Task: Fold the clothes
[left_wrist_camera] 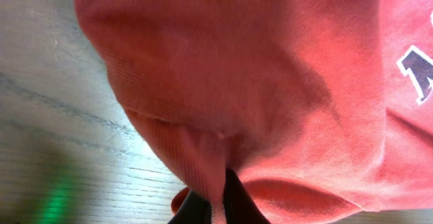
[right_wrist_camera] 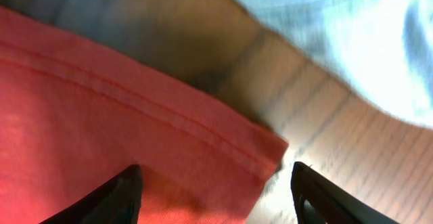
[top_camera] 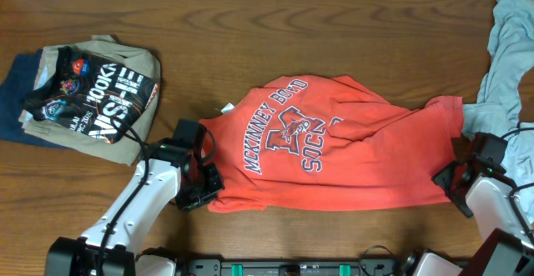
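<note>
Overhead view, going from left to right: at 9 o'clock on the wooden table (top_camera: 334, 26) lies a small pile of clothes. A navy garment (top_camera: 12, 101) is at the bottom, a tan garment (top_camera: 125, 51) lies over it, and a black shirt (top_camera: 100, 97) with white print is on top.

At 7 o'clock the left gripper (top_camera: 200, 191) meets the lower left corner of the red-orange T-shirt (top_camera: 350, 151). The T-shirt lies spread but wrinkled from the middle of the table toward 3 o'clock, with the navy-and-white lettering "McKinney Boyd Soccer" facing up and running on a slant. At 4 o'clock the right gripper (top_camera: 450, 180) is at the right edge of the T-shirt. At 2 o'clock a light blue-grey cloth (top_camera: 505, 67) lies crumpled at the table's edge.

Left wrist view: the jaws of the left gripper (left_wrist_camera: 213, 210) pinch a bunched fold of the T-shirt (left_wrist_camera: 237, 82).

Right wrist view: the jaws of the right gripper (right_wrist_camera: 215, 172) stand wide apart. The hemmed corner of the T-shirt (right_wrist_camera: 101, 129) lies between the two dark fingers (right_wrist_camera: 122, 197), not clamped. The blue-grey cloth (right_wrist_camera: 352, 34) is at 1 o'clock.
</note>
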Available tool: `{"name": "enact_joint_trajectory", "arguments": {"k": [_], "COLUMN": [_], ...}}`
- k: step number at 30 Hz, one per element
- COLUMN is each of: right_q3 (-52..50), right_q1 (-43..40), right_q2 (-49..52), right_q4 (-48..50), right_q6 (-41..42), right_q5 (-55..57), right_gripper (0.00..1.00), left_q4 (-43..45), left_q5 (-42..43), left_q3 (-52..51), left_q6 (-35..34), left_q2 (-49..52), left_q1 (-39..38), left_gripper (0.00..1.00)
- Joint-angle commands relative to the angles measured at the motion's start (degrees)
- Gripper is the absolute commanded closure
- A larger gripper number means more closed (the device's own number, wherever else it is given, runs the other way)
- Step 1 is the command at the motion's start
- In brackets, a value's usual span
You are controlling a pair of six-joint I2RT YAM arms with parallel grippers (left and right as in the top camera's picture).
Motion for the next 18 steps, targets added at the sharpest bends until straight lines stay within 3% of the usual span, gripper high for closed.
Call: {"name": "enact_joint_trajectory", "arguments": {"k": [1, 3, 4, 6, 11, 18], "right_q3": [-1.0, -1.0, -1.0, -1.0, 1.2, 15.4], "right_q1": [-0.4, -0.4, -0.4, -0.4, -0.4, -0.4], "right_q2": [3.9, 5.2, 5.6, 5.9, 4.7, 0.5], "right_q4": [0.8, 1.1, 1.0, 1.0, -1.5, -17.2], "right_q6": [0.2, 0.2, 0.2, 0.1, -1.7, -6.8], "right_q5": [1.1, 0.4, 0.0, -1.5, -8.8, -16.4], "right_gripper": [0.32, 0.44, 0.58, 0.99, 0.99, 0.99], "left_q4": [-0.2, -0.2, -0.2, -0.3, -0.5, -8.6], "left_q5": [-0.1, -0.1, -0.1, -0.1, 0.0, 0.7], "left_q3": [0.8, 0.8, 0.8, 0.8, 1.9, 15.5], "left_q6": [0.4, 0.4, 0.4, 0.3, 2.7, 12.5], "left_q2": [-0.3, -0.3, -0.3, -0.3, -0.3, -0.4], "left_q1": [0.3, 0.3, 0.3, 0.3, 0.3, 0.3], "left_gripper": [0.94, 0.94, 0.94, 0.94, 0.94, 0.94]}}
